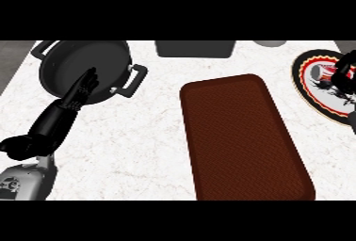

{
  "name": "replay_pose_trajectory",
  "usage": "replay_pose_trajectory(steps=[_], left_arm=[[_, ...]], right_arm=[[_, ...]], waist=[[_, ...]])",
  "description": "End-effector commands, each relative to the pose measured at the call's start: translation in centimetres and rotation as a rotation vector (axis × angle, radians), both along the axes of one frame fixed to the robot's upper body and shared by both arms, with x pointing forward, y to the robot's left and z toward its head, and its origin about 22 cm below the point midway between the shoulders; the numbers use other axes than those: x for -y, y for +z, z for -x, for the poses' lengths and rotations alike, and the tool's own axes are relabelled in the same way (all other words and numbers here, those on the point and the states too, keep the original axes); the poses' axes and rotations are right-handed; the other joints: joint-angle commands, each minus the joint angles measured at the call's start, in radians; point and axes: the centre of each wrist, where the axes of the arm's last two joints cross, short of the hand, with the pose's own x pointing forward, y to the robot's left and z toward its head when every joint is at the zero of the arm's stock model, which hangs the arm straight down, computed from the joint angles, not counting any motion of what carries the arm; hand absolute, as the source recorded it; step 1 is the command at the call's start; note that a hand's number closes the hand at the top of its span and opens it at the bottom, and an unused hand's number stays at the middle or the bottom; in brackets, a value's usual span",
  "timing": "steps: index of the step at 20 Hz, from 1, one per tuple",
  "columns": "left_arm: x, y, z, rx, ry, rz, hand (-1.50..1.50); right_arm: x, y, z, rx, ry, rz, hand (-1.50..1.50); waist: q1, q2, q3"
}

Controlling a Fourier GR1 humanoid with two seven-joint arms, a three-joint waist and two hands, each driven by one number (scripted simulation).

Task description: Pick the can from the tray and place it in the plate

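Observation:
The can [320, 71], silver with a red band, lies on its side over the plate [313, 101], a round plate with a cream, red and black rim at the right edge. My right hand [345, 77] comes in from the right edge, its black fingers curled round the can; part of the hand is cut off by the view. The long brown tray [243, 141] lies in the middle of the counter with nothing on it. At the left, my left hand [78, 94] rests open with straight fingers, over the edge of a dark pan.
A dark round pan [76, 59] with two handles sits at the back left. A dark grey box [195, 48] and a pale round object [270, 43] stand along the back edge. The white marble counter [132, 141] ends at the left.

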Motion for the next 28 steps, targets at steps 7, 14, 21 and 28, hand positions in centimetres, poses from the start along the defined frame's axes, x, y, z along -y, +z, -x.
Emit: replay_pose_trajectory(steps=[7, 14, 21, 28], left_arm=[[3.2, 0.6, -0.2, 0.007, -0.018, 0.009, 0.00], [1.0, 0.5, 0.2, 0.022, -0.028, 0.011, 0.00], [0.8, -0.3, 0.9, 0.008, -0.015, -0.003, 0.00], [-0.5, -0.7, 0.3, -0.015, 0.019, 0.009, 0.00]], right_arm=[[5.6, -3.2, 0.1, -0.163, -0.102, -0.157, -1.50], [6.4, -4.5, 1.0, 0.031, 0.006, -0.159, -1.50], [6.1, -2.7, 0.0, 0.237, 0.172, -0.312, -1.50], [7.5, -2.4, 0.7, 0.414, 0.261, -0.726, -1.50]], waist=[[0.015, 0.007, 0.002], [0.019, 0.009, 0.003], [0.008, 0.002, 0.002], [-0.021, -0.005, 0.000]])
